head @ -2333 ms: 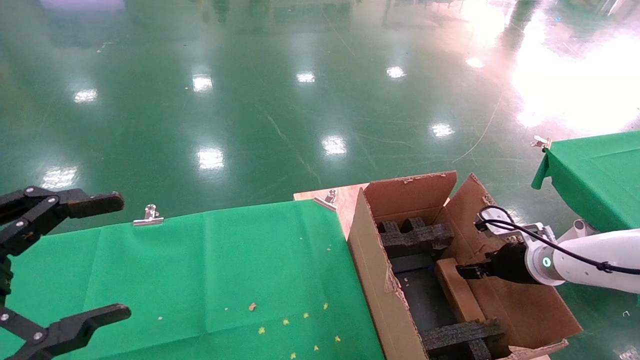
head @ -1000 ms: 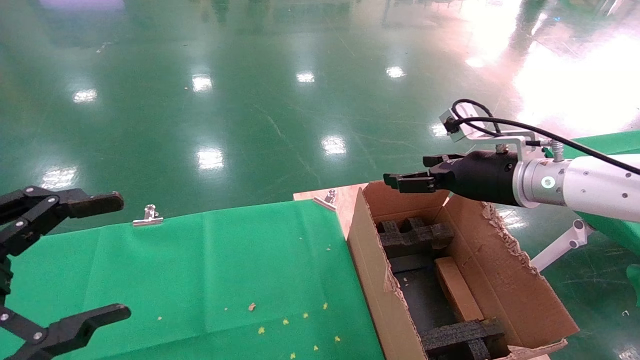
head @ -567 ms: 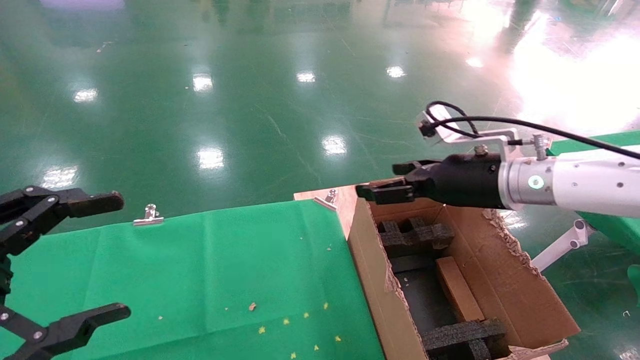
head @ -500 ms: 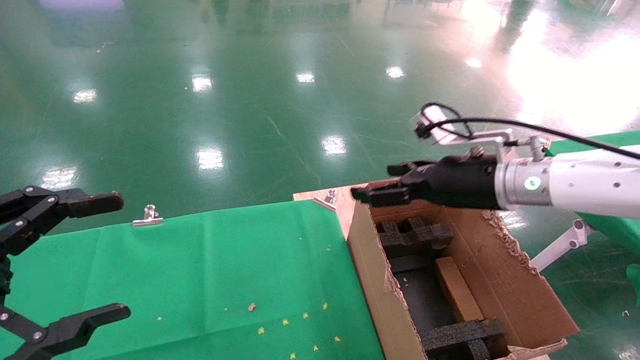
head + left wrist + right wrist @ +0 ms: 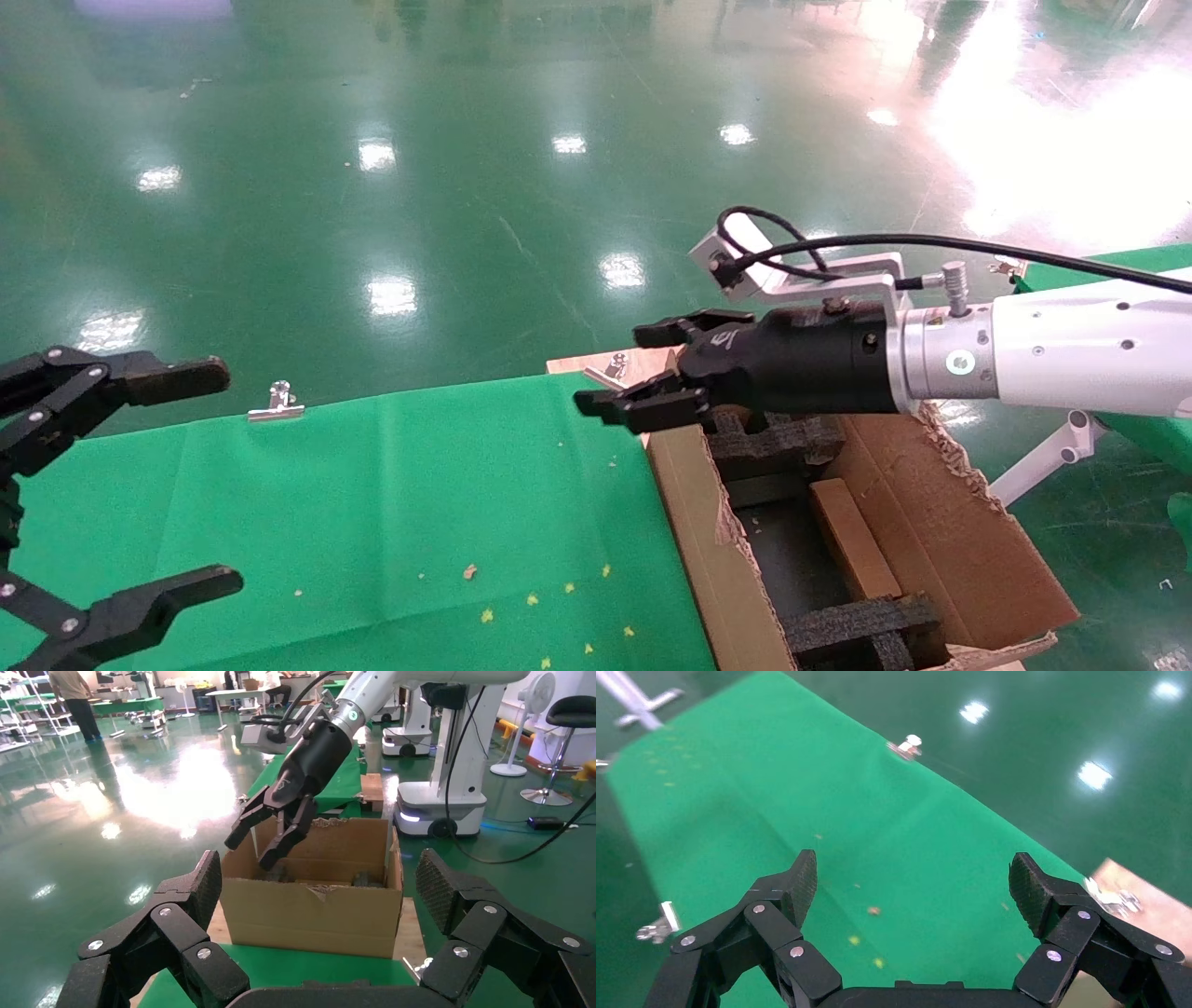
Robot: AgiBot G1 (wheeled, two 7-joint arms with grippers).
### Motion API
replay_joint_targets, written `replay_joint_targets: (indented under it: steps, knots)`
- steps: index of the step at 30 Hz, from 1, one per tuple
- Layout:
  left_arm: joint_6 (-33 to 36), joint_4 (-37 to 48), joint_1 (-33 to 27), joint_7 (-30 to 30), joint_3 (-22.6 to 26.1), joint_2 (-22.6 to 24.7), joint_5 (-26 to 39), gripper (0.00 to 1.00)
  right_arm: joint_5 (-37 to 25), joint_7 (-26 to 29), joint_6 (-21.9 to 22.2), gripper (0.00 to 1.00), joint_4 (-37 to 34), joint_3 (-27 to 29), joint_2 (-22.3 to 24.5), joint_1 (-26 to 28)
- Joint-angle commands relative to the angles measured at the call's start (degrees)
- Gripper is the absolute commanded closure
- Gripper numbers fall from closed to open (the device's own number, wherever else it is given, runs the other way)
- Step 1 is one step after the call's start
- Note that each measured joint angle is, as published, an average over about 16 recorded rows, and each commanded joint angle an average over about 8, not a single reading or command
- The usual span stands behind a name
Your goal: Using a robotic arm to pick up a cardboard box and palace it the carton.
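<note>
Right gripper: the robotic arm's right gripper (image 5: pixel 633 373) is hanging above the worktop's far right corner, over the far-left corner of the carton, with its fingers spread apart and gripping nothing. In the left wrist view the right gripper (image 5: pixel 260 836) is showing in front of the carton's far wall, fingers splayed.
Robotic arm: the white robotic arm (image 5: pixel 1071 359) is reaching in from the right edge, lying roughly level, with its silver camera block and black cable riding on top of the wrist.
Cardboard box: the cardboard box (image 5: pixel 852 540) is lying inside the carton, along its right inner wall, between the two black foam inserts, apart from the right gripper.
Carton: the carton (image 5: pixel 689 522) is sitting just off the worktop's right edge, open at the top, its rim torn; the carton (image 5: pixel 309 913) is facing the left wrist camera with one long wall.
Foam inserts: one black foam insert (image 5: pixel 773 438) is sitting at the carton's far end, partly under the right gripper; another (image 5: pixel 861 624) is sitting at the near end.
Left gripper: the left gripper (image 5: pixel 140 485) is idling at the worktop's left edge, jaws standing wide and empty.
Worktop: the green cloth (image 5: pixel 372 503) is covering the table, and a metal clip (image 5: pixel 276 401) is pinning it at the far edge.
</note>
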Motion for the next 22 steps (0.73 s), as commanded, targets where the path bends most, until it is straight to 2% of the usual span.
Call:
replay_joint_targets:
  steps: [1, 19, 22]
  knots:
    - [0.00, 0.00, 0.00, 0.00, 0.00, 0.00, 0.00, 0.00, 0.84, -1.78, -1.97, 0.00, -0.17, 2.84, -0.46, -1.66]
    - [-0.01, 0.00, -0.01, 0.01, 0.02, -0.01, -0.01, 0.00, 8.36, -17.76, -19.62, 0.00, -1.72, 28.24, -4.59, -16.56]
    - [-0.01, 0.00, -0.01, 0.01, 0.02, -0.01, -0.02, 0.00, 8.99, -19.09, -21.09, 0.00, -1.85, 30.35, -4.93, -17.80]
